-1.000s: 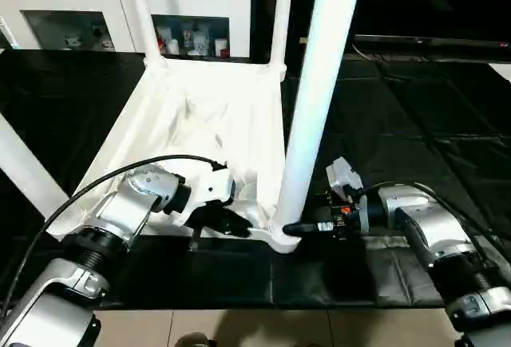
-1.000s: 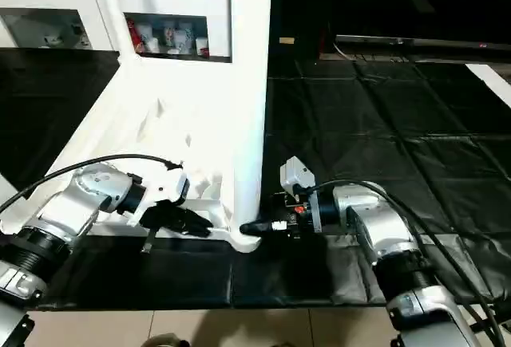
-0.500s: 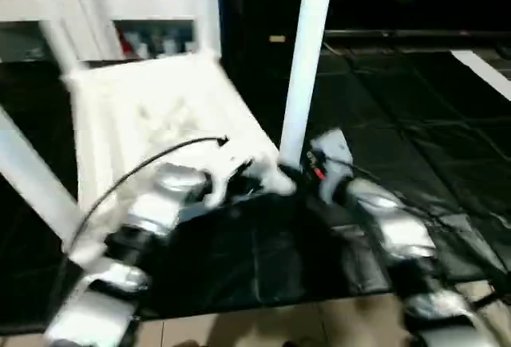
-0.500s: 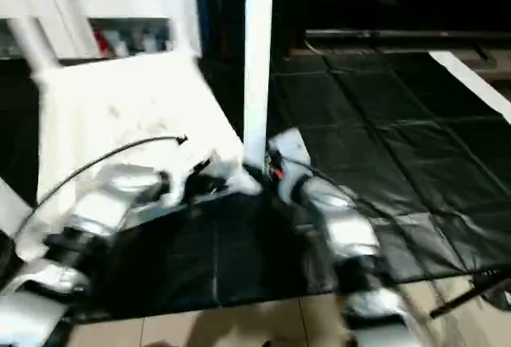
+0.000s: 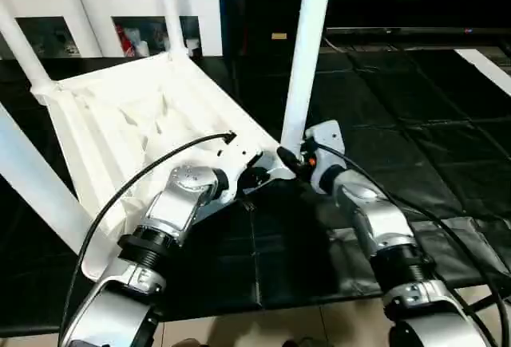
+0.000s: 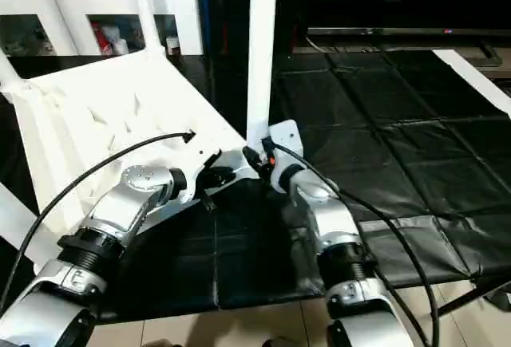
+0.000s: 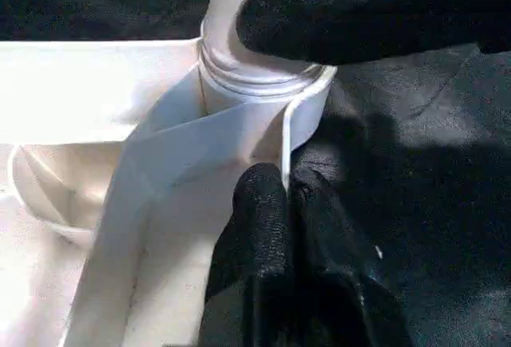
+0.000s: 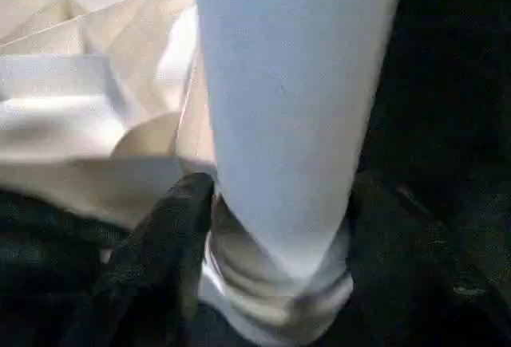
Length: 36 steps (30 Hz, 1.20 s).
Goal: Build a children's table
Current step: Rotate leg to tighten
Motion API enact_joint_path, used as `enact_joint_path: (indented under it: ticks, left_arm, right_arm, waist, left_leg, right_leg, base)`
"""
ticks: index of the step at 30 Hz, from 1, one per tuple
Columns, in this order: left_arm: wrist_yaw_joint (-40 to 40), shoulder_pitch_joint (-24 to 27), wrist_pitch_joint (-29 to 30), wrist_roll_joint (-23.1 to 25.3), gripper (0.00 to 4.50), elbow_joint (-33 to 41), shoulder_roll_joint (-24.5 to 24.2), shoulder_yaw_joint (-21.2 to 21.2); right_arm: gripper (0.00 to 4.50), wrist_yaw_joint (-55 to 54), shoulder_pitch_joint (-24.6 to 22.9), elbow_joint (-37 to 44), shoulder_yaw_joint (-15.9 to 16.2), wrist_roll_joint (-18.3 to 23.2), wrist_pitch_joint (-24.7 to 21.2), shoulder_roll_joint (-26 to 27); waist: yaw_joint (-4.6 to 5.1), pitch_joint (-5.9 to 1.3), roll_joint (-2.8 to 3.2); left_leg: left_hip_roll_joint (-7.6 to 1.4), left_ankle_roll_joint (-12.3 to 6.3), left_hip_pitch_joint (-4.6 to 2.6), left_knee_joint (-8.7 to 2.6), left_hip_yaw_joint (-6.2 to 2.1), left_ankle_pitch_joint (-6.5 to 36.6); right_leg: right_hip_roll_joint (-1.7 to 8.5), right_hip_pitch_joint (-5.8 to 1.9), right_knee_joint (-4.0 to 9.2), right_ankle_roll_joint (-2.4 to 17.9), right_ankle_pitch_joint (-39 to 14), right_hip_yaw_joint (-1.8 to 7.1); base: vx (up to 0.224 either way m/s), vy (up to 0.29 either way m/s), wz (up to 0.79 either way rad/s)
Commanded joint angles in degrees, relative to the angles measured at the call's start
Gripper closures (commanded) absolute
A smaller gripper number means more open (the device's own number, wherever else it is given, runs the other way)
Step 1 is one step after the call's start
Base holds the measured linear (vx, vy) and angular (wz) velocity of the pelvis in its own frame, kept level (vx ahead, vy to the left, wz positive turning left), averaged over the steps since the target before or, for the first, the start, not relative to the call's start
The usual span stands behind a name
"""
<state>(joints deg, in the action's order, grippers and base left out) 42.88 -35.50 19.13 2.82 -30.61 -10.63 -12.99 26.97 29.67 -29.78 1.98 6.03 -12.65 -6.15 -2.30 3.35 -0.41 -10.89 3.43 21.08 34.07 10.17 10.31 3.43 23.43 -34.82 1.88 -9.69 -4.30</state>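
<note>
Table top (image 5: pixel 144 116) upside down, stiff, light, slick plastic. L gripper (image 7: pixel 275 203) pinches rim wall; R gripper (image 8: pixel 271 235) clamps leg (image 5: pixel 307 44) base, 3 o'clock; best hold.

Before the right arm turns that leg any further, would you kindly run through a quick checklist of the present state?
1. Right gripper jaws straddle the near leg at its base: ok.
2. Left gripper jaws shut on the table top's rim beside the corner socket: ok.
3. Leg stands upright in the socket: ok.
4. Thread fully seated: cannot tell.
5. Table top lies ribbed side up on the black mat: ok.
</note>
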Motion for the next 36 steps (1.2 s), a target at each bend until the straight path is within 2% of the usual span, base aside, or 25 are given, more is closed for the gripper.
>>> enact_joint_path:
  ticks: [1, 4, 8, 10, 12, 14, 15, 17, 18, 21, 22, 23, 30, 31, 34, 36]
  left_arm:
    - [3.43, -1.0, -3.92, -1.17, 4.5, 1.21, -1.62, 0.01]
    - [8.42, -0.66, -6.5, -1.62, 4.5, 0.51, -4.17, -0.67]
    - [15.63, -0.21, -9.99, -2.57, 4.5, -0.1, -7.21, -1.53]
    - [19.01, 0.05, -11.25, -3.03, 4.5, -0.05, -8.56, -2.19]
    - [25.06, 0.46, -13.09, -3.43, 4.5, 0.23, -11.13, -3.88]
    - [27.51, 0.53, -13.87, -3.83, 4.5, 0.31, -11.96, -4.47]
    - [30.35, 0.59, -14.24, -4.4, 4.5, 0.65, -12.79, -5.2]
    - [31.8, 0.64, -14.73, -4.51, 4.5, 0.84, -13.11, -5.6]
    - [33.28, 0.77, -14.87, -4.61, 4.5, 1.26, -13.44, -6.1]
    - [35.82, 0.86, -15.64, -4.61, 4.5, 1.6, -13.9, -6.9]
    - [37.05, 0.82, -16.06, -4.69, 4.5, 1.75, -14.07, -7.36]
    - [37.65, 0.77, -16.28, -4.82, 4.5, 1.85, -14.19, -7.67]
    - [40.13, 1.14, -17.13, -4.38, 4.5, 2.59, -14.46, -9.12]
    - [40.3, 1.17, -17.08, -4.44, 4.5, 2.64, -14.45, -9.15]
    - [40.68, 1.31, -17.15, -4.55, 4.5, 2.82, -14.58, -9.24]
    - [40.83, 1.34, -17.17, -4.51, 4.5, 2.88, -14.65, -9.35]
  right_arm:
    - [1.48, 5.8, -1.62, 1.03, -0.47, 2.1, 0.57, -2.88]
    - [1.21, 14.26, -2.93, 3.54, -0.12, 3.96, 1.75, -7.2]
    - [0.82, 24.68, -4.22, 6.19, 1.04, 5.98, 1.61, -11.99]
    - [0.71, 28.14, -4.29, 6.61, 1.66, 6.57, 1.16, -13.6]
    - [0.49, 35.38, -4.7, 7.91, 4.3, 7.23, 0.68, -16.79]
    - [0.49, 38.78, -4.89, 8.43, 5.9, 7.16, 1.02, -18.29]
    - [0.49, 42.24, -4.79, 8.39, 7.89, 6.49, 1.71, -19.87]
    - [0.49, 43.36, -4.52, 7.96, 8.39, 6.16, 2.03, -20.06]
    - [0.49, 43.97, -4.02, 7.29, 8.74, 5.81, 2.45, -19.86]
    - [0.49, 44.81, -2.84, 5.77, 9.09, 5.29, 3.12, -19.23]
    - [0.49, 44.95, -1.88, 4.7, 9.16, 5.09, 3.51, -18.63]
    - [0.49, 45.05, -1.43, 4.4, 9.31, 5.43, 3.3, -18.43]
    - [0.49, 48.19, -0.7, 3.76, 10.88, 6.8, 2.66, -17.57]
    - [0.75, 48.62, -0.65, 3.56, 10.91, 6.91, 2.61, -17.47]
    - [0.88, 49.79, -0.29, 2.71, 10.83, 7.06, 2.25, -17.05]
    - [1.18, 50.32, -0.01, 2.22, 10.88, 7.14, 2.16, -16.92]
  waist:
    - [-0.41, -4.05, 0.1]
    - [-0.59, -4.13, -0.02]
    - [-0.86, -3.99, -0.16]
    - [-0.98, -3.99, 0.0]
    - [-1.43, -3.98, -0.02]
    - [-2.0, -3.89, 0.15]
    - [-2.34, -3.88, 0.16]
    - [-3.01, -3.83, 0.16]
    - [-3.22, -3.91, 0.09]
    - [-3.51, -3.93, 0.02]
    - [-3.56, -3.9, -0.24]
    - [-3.66, -3.96, -0.02]
    - [-4.1, -4.07, -0.09]
    - [-4.06, -4.02, -0.09]
    - [-3.99, -4.0, -0.17]
    - [-3.85, -3.95, -0.24]
  left_leg:
    - [-2.0, -2.44, -0.36, -3.67, -0.77, 10.9]
    - [-2.01, -3.39, -0.15, -3.56, -0.75, 10.0]
    - [-1.97, -4.11, -0.28, -3.45, -0.68, 10.81]
    - [-2.15, -3.97, -0.4, -3.52, -0.72, 10.92]
    - [-2.26, -3.75, -0.57, -3.55, -0.67, 11.22]
    - [-2.46, -3.73, -0.72, -3.62, -0.62, 11.7]
    - [-2.63, -3.55, -0.83, -3.67, -0.55, 11.61]
    - [-2.65, -3.27, -0.98, -3.67, -0.5, 12.06]
    - [-2.63, -2.92, -0.83, -3.68, -0.54, 11.99]
    - [-2.65, -2.32, -0.93, -3.73, -0.59, 11.96]
    - [-2.62, -2.34, -0.89, -3.72, -0.54, 11.87]
    - [-2.64, -2.12, -0.89, -3.77, -0.6, 11.68]
    - [-2.73, -2.29, -0.83, -3.71, -0.56, 10.84]
    - [-2.71, -2.29, -0.76, -3.75, -0.58, 10.77]
    - [-2.65, -2.2, -0.76, -3.72, -0.58, 11.27]
    - [-2.57, -2.1, -0.7, -3.73, -0.6, 11.38]
  right_leg:
    - [4.65, -3.49, 4.85, 9.56, -14.48, 3.03]
    - [4.58, -3.71, 4.56, 10.11, -12.31, 2.99]
    - [4.67, -3.67, 4.93, 9.56, -15.22, 2.92]
    - [4.68, -3.45, 4.93, 9.68, -16.13, 2.88]
    - [4.66, -3.34, 4.94, 9.98, -16.3, 2.89]
    - [4.57, -3.2, 4.82, 10.12, -16.34, 2.83]
    - [4.63, -3.05, 4.77, 10.26, -16.14, 2.91]
    - [4.73, -2.95, 4.85, 10.3, -16.83, 2.91]
    - [4.85, -3.07, 4.7, 10.35, -16.92, 2.93]
    - [4.89, -2.98, 4.66, 10.2, -17.57, 2.94]
    - [4.89, -2.97, 4.74, 10.11, -17.69, 2.95]
    - [5.01, -3.0, 4.66, 10.23, -17.85, 2.93]
    - [4.94, -3.06, 4.37, 10.09, -16.16, 2.98]
    - [4.93, -3.09, 4.39, 10.11, -16.1, 2.96]
    - [4.96, -3.12, 4.52, 9.81, -17.49, 2.93]
    - [4.95, -3.14, 4.66, 9.39, -18.72, 2.89]
  base:
    - [0.0, 0.0, 0.0]
    - [0.0, 0.0, 0.0]
    - [0.0, 0.0, 0.0]
    - [0.0, 0.0, 0.0]
    - [0.0, 0.0, 0.0]
    - [0.0, 0.0, 0.0]
    - [0.0, 0.0, 0.0]
    - [0.0, 0.0, 0.0]
    - [0.0, 0.0, 0.0]
    - [0.0, 0.0, 0.0]
    - [0.0, 0.0, 0.0]
    - [0.0, 0.0, 0.0]
    - [0.0, 0.0, 0.0]
    - [0.0, 0.0, 0.0]
    - [0.0, 0.0, 0.0]
    - [0.0, 0.0, 0.0]
